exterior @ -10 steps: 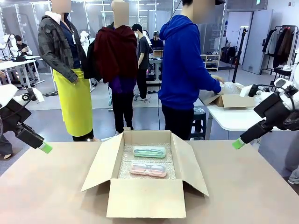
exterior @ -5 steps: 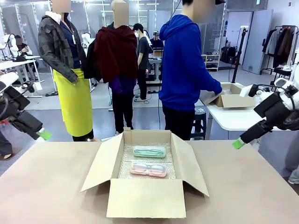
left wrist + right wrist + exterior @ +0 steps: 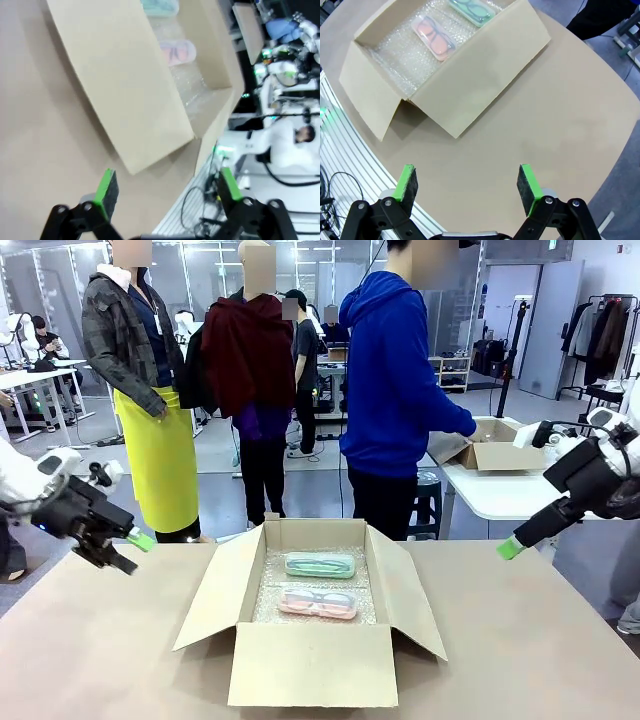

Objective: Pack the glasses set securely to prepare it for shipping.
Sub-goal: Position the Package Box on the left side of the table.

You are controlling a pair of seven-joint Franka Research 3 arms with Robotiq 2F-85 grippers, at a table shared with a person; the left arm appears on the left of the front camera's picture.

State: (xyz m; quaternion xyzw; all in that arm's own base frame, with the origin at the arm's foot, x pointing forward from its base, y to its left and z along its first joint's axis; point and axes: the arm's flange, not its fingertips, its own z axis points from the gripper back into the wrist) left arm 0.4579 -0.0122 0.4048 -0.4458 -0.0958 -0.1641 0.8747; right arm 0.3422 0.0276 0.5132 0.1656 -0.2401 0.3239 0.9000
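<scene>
My left gripper has its two green-padded fingers spread wide with nothing between them. It hangs above the left edge of the table, apart from the outspread left flap of the cardboard box. My right gripper is likewise spread wide and bare. It hangs high near the table's far right corner, well apart from the box, and looks down on the brown tabletop and the box's right flap. The box stands in the middle of the table with all four flaps folded outward, the nearest one hanging down toward my edge. Its floor is lined with a bubble-wrap sheet, and the glasses set lies on that sheet. The pale pink case lies on the side nearer me, and I can make out a pair of frames through its semi-clear shell. The mint-green case lies just beyond it, toward the box's far wall. Both cases lie flat with their long sides running across the box, side by side with a narrow strip of wrap showing between them. Beyond the table's far edge a person in a blue hoodie is turned away to the right, reaching into a second open box on a white side table.
</scene>
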